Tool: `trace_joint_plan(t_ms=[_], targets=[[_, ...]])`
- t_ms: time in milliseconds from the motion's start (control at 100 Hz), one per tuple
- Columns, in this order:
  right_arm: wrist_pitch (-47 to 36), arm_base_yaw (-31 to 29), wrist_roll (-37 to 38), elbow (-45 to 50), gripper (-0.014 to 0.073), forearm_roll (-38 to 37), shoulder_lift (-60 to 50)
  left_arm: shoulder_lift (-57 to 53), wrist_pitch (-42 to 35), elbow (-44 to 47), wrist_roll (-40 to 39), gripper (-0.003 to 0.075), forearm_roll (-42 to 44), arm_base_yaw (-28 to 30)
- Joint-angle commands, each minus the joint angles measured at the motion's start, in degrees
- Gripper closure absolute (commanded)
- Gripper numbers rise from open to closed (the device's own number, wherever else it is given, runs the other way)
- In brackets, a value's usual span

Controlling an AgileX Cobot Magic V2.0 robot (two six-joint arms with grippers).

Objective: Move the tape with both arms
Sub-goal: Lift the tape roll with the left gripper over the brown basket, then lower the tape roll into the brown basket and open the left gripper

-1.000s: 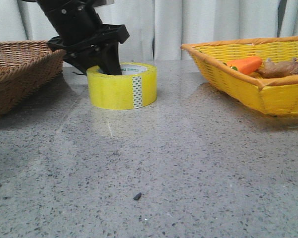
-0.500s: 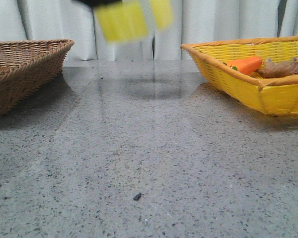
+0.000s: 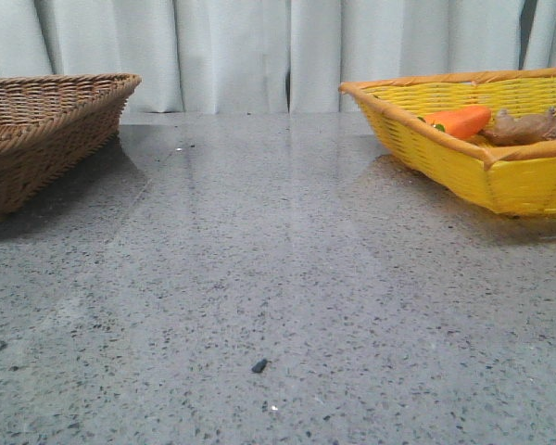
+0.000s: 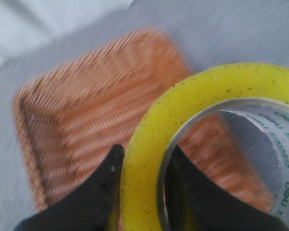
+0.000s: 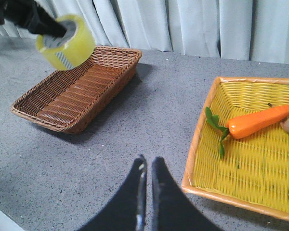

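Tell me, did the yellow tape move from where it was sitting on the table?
Yes. The tape went up: it has left the table beside the brown basket, and the left gripper now holds it in the air above that basket.

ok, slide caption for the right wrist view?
Left gripper holds the tape aloft over the brown basket; right gripper shut, empty.

Two woven baskets sit on the worktop: one brown wicker basket [image 5: 77, 89] and one yellow plastic-weave basket [image 5: 245, 159]. One wide roll of yellow packing tape [image 5: 67, 41]. One orange carrot-shaped toy [image 5: 260, 120]. One small dark speck [image 3: 259, 366].
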Motion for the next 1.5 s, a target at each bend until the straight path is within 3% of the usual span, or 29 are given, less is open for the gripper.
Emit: trace_joint_plan(t_ms=[0,100,170,370,420,520,630,830,1050,1190,1310,1490], targets=[[-4.92,-0.04,-0.16,-1.12,0.066,-1.51,0.86,-2.11,-5.36,1.99,-2.2,0.074,-0.59,2.81],[-4.92,-0.04,-0.16,-1.12,0.066,-1.51,0.86,-2.11,-7.8,6.53,-2.42,0.0722,-0.59,5.33],[-4.92,-0.04,-0.16,-1.12,0.066,-1.51,0.86,-2.11,-9.38,8.96,-3.84,0.0657,-0.59,6.66],[-4.18,-0.04,-0.16,-1.12,0.066,-1.51,0.86,-2.22,-9.53,12.07,-8.11,0.0245,-0.59,7.97],[-4.04,-0.04,-0.58,-1.12,0.066,-1.84,0.75,-2.65,-9.43,12.18,-8.11,0.0215,-2.08,7.97],[-4.22,-0.04,-2.11,-0.18,0.066,-3.76,-0.52,-5.29,-12.22,13.13,-7.96,0.0254,-8.96,7.97],[-7.07,-0.04,-2.11,4.73,0.066,-7.52,-5.15,-13.73,-23.17,18.62,-7.47,0.0312,-12.33,4.77],[-18.01,-0.04,-2.11,20.32,0.066,-12.86,-19.3,-35.5,-47.79,41.54,-7.47,0.0316,-11.84,-6.01],[-31.2,-0.04,-2.11,32.56,0.066,-20.29,-30.23,-56.38,-61.35,67.25,-7.47,0.0316,-11.84,-10.63],[-32.61,-0.04,-2.11,35.32,0.066,-20.42,-31.24,-66.71,-64.66,77.03,-7.47,0.0323,-14.12,-10.63],[-31.91,-0.04,-2.11,36.32,0.066,-20.42,-31.24,-71.53,-63.22,81.84,-7.47,0.0416,-15.0,-10.63],[-31.42,-0.04,-2.11,37.0,0.066,-20.42,-31.24,-73.22,-62.69,83.06,-7.47,0.0734,-18.07,-10.63]])
